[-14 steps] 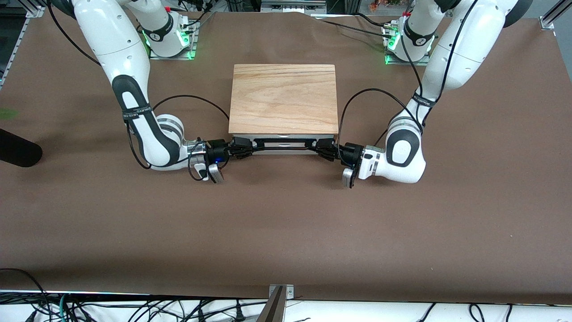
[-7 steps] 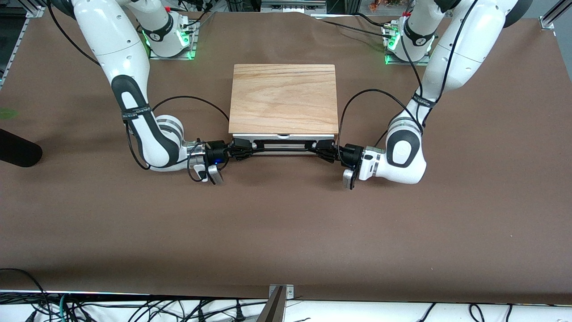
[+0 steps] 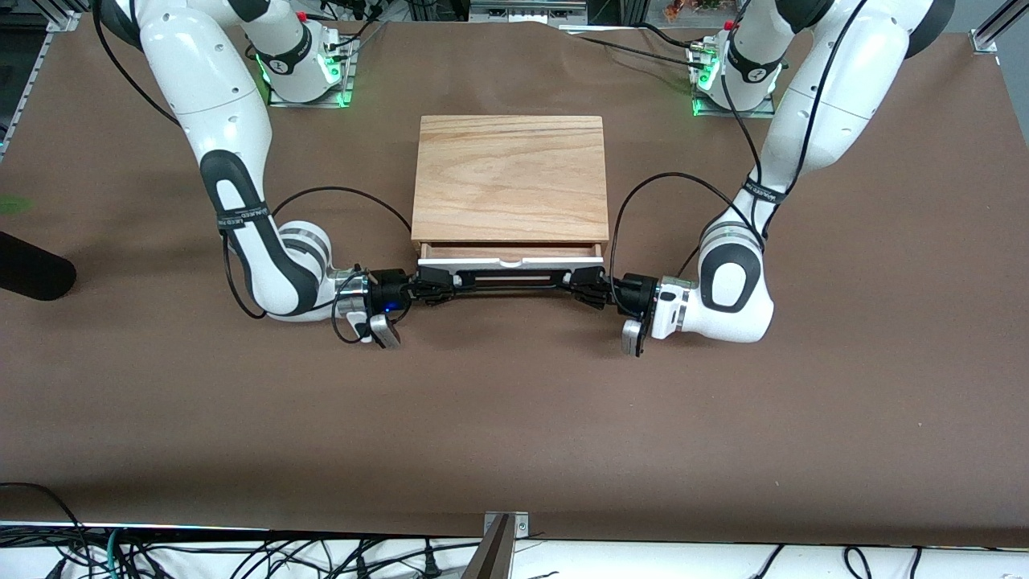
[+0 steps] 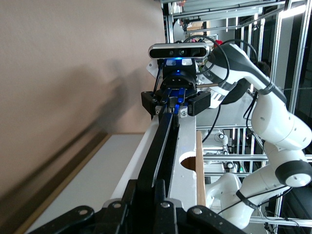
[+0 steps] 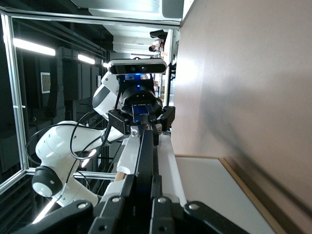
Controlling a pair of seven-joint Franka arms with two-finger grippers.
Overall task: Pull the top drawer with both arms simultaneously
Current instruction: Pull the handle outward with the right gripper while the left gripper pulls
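Observation:
The top drawer sticks out a little from under the box's light-wood top slab, toward the front camera, showing a strip of its light-wood tray. Its white front panel carries a wide black bar handle. My left gripper is shut on the handle's end toward the left arm; the bar runs between its fingers. My right gripper is shut on the handle's other end. Each wrist view shows the other gripper clamped farther along the bar.
The box stands mid-table on a brown cover. Both arm bases stand at the table's top edge. A dark object lies at the right arm's end. Cables hang along the table edge nearest the camera.
Both grippers have moved toward the front camera with the handle in them. The drawer has slid out from under the top slab, and a strip of its wood tray now shows.

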